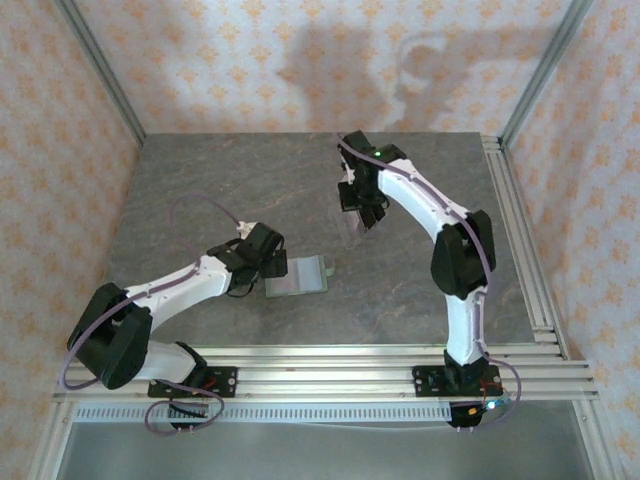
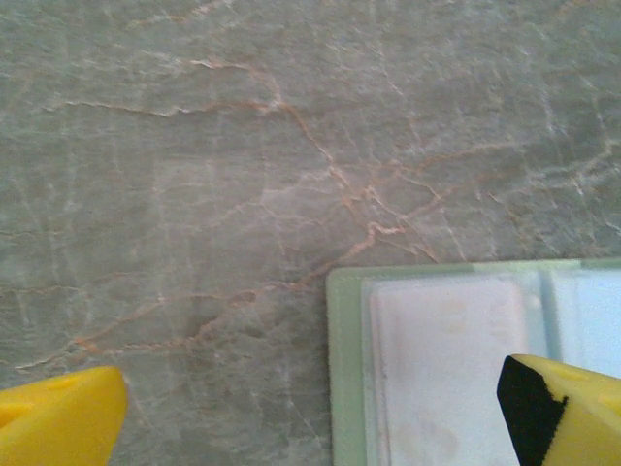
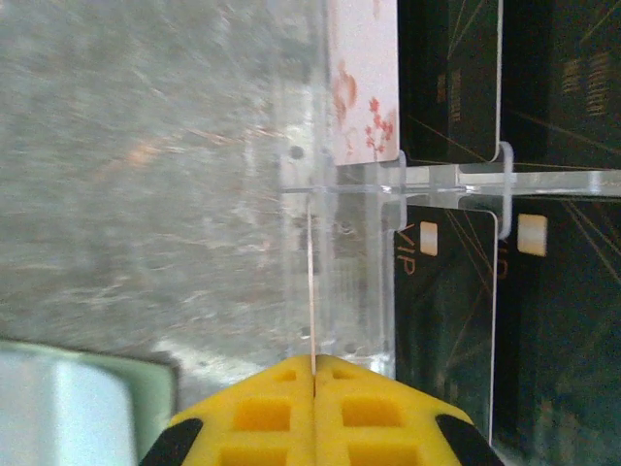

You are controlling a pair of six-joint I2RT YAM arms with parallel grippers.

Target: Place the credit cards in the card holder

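Observation:
The pale sage-green card holder [image 1: 299, 275] lies open on the grey marble table, its lighter inside [image 2: 441, 364] facing up. My left gripper [image 1: 273, 264] hovers at the holder's left end, open; its yellow fingers [image 2: 60, 419] straddle the holder's edge with nothing between them. My right gripper [image 1: 364, 217] is shut on a credit card [image 3: 312, 282], seen edge-on as a thin pale line rising from between the closed fingertips [image 3: 314, 367]. More credit cards stand beside it: glossy black VIP ones [image 3: 448, 311] and a pale pink flowered one [image 3: 364, 83].
A clear acrylic stand [image 3: 349, 194] holds the remaining cards, right next to the right gripper. A corner of the card holder [image 3: 73, 408] shows at the lower left of the right wrist view. Patterned walls and aluminium rails [image 1: 520, 230] border the table.

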